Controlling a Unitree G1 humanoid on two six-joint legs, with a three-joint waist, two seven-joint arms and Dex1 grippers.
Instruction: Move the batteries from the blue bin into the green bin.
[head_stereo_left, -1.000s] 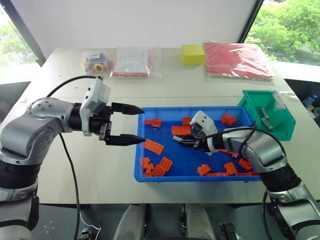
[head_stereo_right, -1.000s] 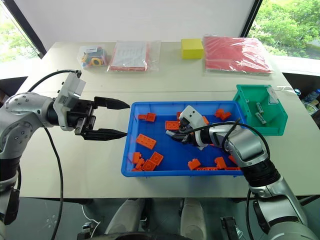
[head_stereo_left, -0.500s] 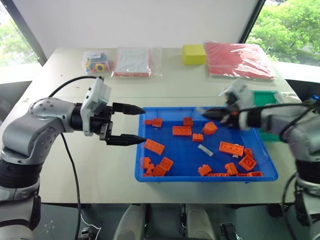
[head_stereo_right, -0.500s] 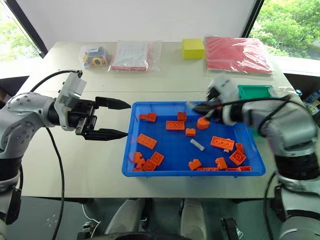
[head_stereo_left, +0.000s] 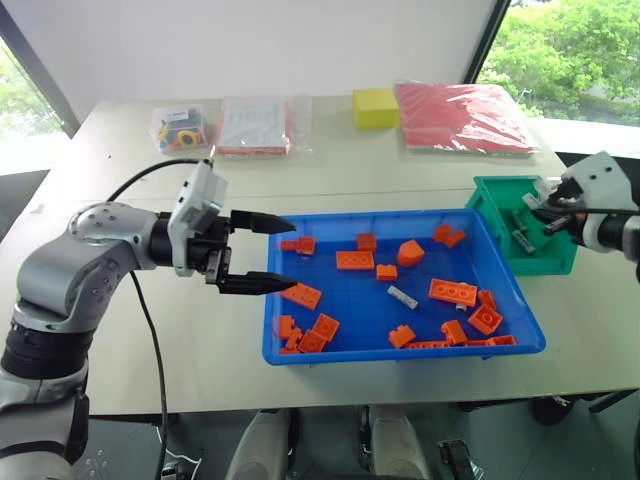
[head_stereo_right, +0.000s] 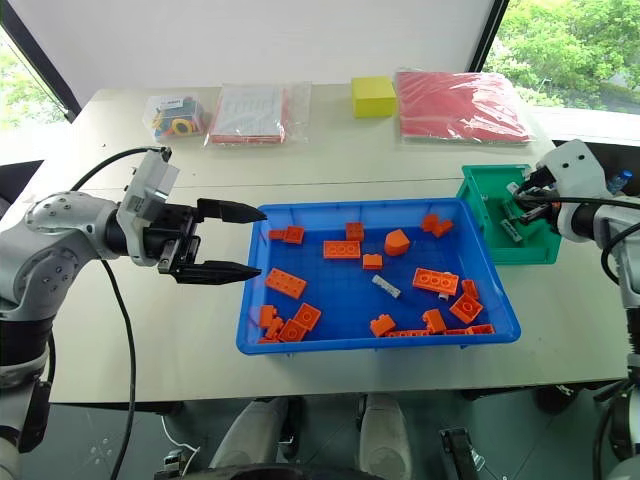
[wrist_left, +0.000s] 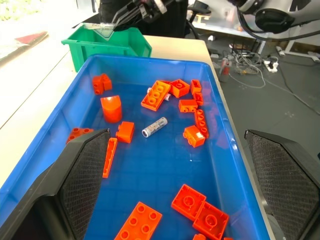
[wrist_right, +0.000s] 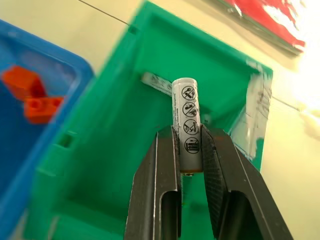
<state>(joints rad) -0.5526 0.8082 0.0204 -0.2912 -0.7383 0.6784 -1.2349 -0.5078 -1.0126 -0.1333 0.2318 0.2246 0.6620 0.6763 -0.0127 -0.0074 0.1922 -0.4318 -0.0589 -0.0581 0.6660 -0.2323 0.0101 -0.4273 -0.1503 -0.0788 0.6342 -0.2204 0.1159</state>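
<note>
The blue bin (head_stereo_left: 400, 351) holds several orange bricks and one grey battery (head_stereo_left: 402, 296) lying near its middle, which the left wrist view shows too as the battery (wrist_left: 154, 127). My left gripper (head_stereo_left: 292, 255) hangs open at the bin's left edge, empty, pointing across it. My right gripper (wrist_right: 187, 131) is shut on a white battery (wrist_right: 186, 100), held slanted just above the green bin (wrist_right: 110, 150). The green bin (head_stereo_left: 494, 199) stands right of the blue bin with batteries (head_stereo_left: 520, 236) lying inside it.
Along the table's far side lie a yellow block (head_stereo_left: 374, 107), a red bag (head_stereo_left: 460, 116) and two clear bags (head_stereo_left: 255, 123) of parts. Bare tabletop lies between those and the bins.
My right gripper left the middle of the blue bin and swung right and up to the green bin, carrying a battery. The left arm kept still.
</note>
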